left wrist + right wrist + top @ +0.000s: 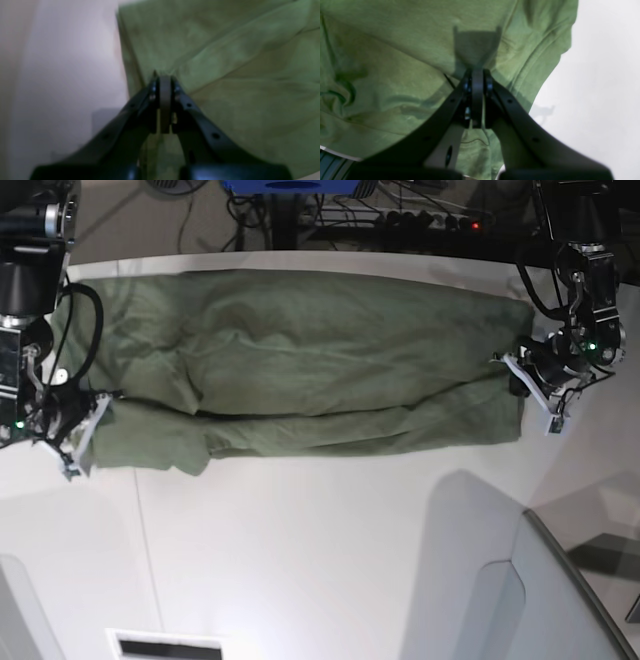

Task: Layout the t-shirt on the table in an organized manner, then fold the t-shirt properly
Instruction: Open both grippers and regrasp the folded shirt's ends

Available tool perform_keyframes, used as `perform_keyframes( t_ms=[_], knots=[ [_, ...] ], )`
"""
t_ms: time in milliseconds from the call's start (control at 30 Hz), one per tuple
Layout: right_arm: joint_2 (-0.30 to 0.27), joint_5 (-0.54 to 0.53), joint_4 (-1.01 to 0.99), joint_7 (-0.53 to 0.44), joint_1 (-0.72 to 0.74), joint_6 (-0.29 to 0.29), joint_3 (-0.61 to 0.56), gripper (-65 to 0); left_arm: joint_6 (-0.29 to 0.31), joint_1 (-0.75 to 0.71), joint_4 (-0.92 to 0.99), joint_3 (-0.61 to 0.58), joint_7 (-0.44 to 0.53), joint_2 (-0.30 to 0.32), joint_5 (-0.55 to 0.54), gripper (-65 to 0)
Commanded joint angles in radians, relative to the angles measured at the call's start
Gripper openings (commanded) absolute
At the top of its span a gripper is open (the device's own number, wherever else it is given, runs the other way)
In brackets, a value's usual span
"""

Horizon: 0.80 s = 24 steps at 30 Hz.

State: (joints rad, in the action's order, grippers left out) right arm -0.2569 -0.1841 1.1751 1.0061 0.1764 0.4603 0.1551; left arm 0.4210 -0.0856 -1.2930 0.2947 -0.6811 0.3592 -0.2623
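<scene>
The olive-green t-shirt (pixel 300 370) lies as a long band across the far half of the white table (pixel 300 550), folded lengthwise and creased. My left gripper (pixel 518 380) is at the band's right end, shut, with cloth pinched at its tips (pixel 163 77) beside the shirt's edge (pixel 225 62). At the band's left end my right gripper (pixel 98 408) is also shut. Its tips (pixel 477 72) bite into the fabric (pixel 395 50), and folds run out from them. Bare table (pixel 607 75) shows beside each gripper (pixel 62 62).
A grey angled panel (pixel 560 600) stands at the near right. A thin dark seam (pixel 145 530) crosses the tabletop and a dark slot (pixel 165 645) sits at the near edge. Cables and a blue object (pixel 290 188) lie beyond the curved far edge.
</scene>
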Motion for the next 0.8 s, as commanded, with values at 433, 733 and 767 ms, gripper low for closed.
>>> perform_keyframes(
  t_ms=[433,733,767],
  knots=[
    [0.006,-0.004,-0.031,-0.033,0.025,-0.002,0.007,-53.1,-0.001,0.016,0.086,0.013,0.159,0.022,-0.007,-65.0],
    [0.006,-0.004,0.136,-0.040,0.016,0.004,0.149,-31.5,-0.001,0.002,-0.112,0.071,0.153,0.021,-0.010,-8.9],
    [0.003,-0.004,0.150,-0.042,0.019,0.004,0.148,-31.5,-0.001,0.000,-0.130,0.099,0.153,0.018,-0.015,-4.3]
  ],
)
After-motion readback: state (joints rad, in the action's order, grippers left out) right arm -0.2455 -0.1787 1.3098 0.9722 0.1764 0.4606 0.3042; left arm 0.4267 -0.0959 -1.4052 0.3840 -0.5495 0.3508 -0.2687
